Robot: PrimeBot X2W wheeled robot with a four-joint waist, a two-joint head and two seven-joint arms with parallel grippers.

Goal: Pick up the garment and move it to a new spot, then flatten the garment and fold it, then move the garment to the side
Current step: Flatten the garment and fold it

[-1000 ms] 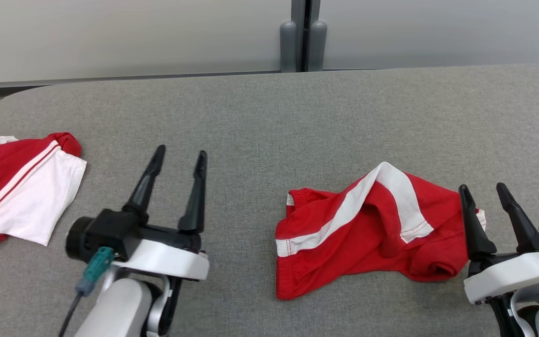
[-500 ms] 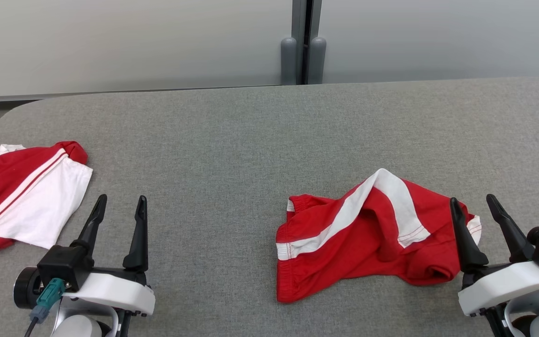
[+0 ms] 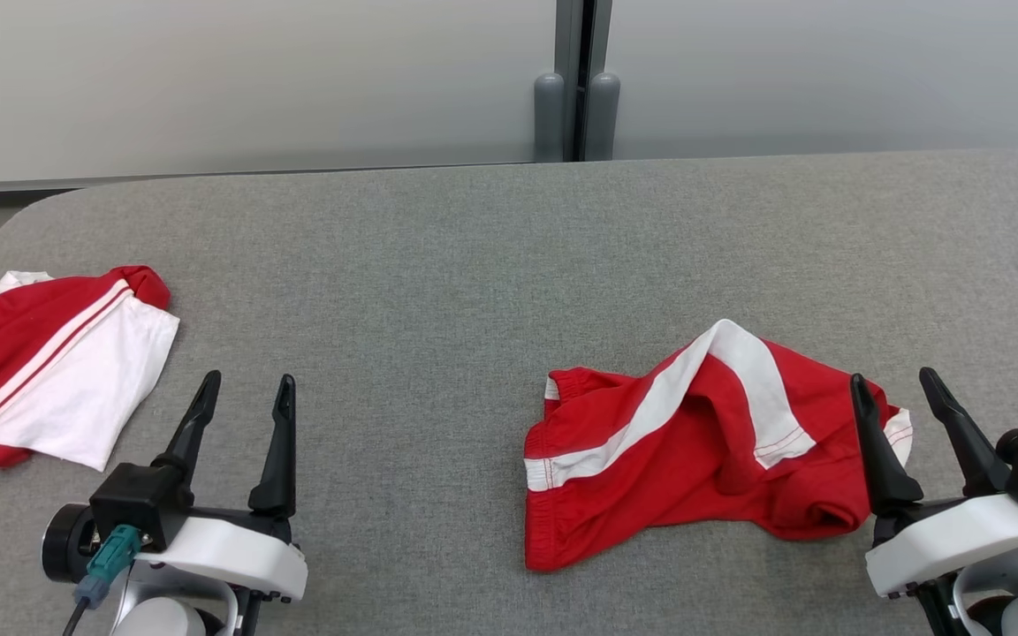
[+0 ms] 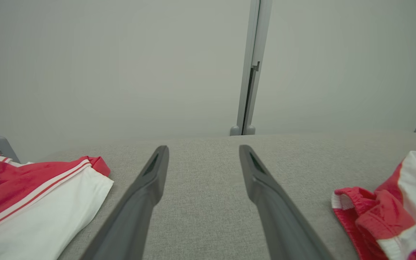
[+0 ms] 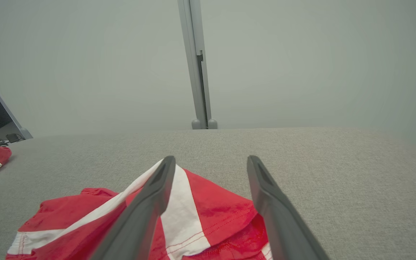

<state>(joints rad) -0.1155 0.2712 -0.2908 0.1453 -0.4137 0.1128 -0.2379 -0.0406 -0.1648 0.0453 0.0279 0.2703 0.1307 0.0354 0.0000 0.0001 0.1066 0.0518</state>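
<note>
The garment [image 3: 695, 450] is a pair of red shorts with a broad white stripe, lying crumpled on the grey table [image 3: 438, 265] right of centre. My right gripper [image 3: 892, 377] stands open at its right edge, the inner finger over the cloth's hem and nothing between the fingers. In the right wrist view the garment [image 5: 208, 209] lies beneath and between the open fingers of the right gripper [image 5: 211, 157]. My left gripper [image 3: 248, 380] is open at the lower left, well apart from the shorts. The left wrist view has the left gripper [image 4: 203, 148] over bare table, with the garment [image 4: 385, 213] at its right edge.
A second red-and-white piece of clothing [image 3: 49, 371] lies at the table's left end, also in the left wrist view [image 4: 31, 202]. Pale wall panels with a grey post [image 3: 575, 115] stand behind the table's far edge. Bare table stretches between the two garments.
My left gripper has drawn back from the table's middle to the lower left, staying open. The head camera has tilted, shifting the picture down. The right gripper and shorts have kept still.
</note>
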